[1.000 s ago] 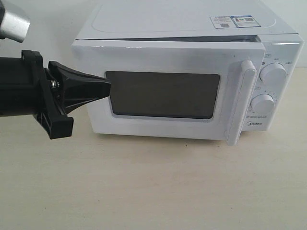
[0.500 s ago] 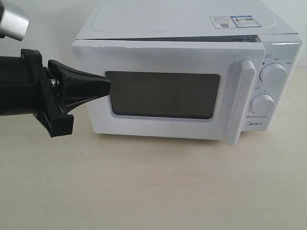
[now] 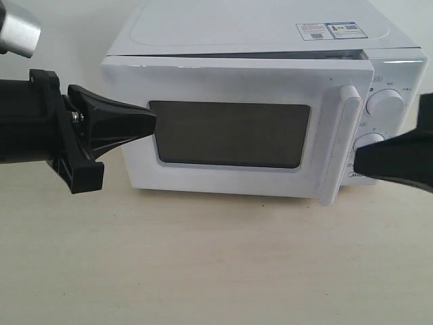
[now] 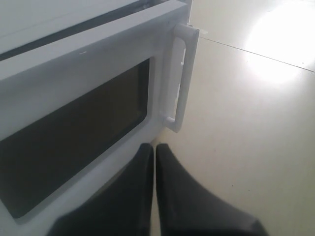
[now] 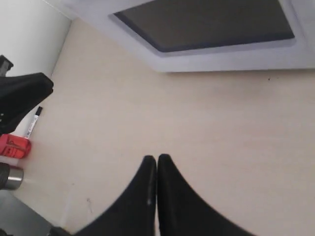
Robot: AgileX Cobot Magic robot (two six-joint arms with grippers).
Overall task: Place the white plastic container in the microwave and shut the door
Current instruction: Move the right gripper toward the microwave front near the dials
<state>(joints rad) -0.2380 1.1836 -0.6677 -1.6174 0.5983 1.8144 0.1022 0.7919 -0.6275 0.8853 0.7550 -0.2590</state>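
Note:
The white microwave (image 3: 257, 27) stands on the table. Its door (image 3: 230, 74) is swung almost to, and a dark gap shows along its top edge. The door's window (image 3: 230, 134) is dark, and the white plastic container is hidden. My left gripper (image 3: 154, 120) is shut and empty, its tips in front of the door beside the window's left edge. In the left wrist view this gripper (image 4: 154, 146) sits low by the door (image 4: 98, 73), short of the bar handle (image 4: 182, 78). My right gripper (image 3: 357, 162) is shut and empty, in front of the lower dial, right of the handle (image 3: 342, 145).
The upper dial (image 3: 385, 105) shows on the right panel. In the right wrist view the right gripper (image 5: 157, 158) hangs over the beige tabletop (image 5: 206, 128), with a red object (image 5: 15, 146), a marker (image 5: 33, 123) and a metal cylinder (image 5: 10, 177) at the table's edge.
My right gripper has come into the exterior view from the right edge and now covers part of the lower dial. The left gripper and the door have barely moved.

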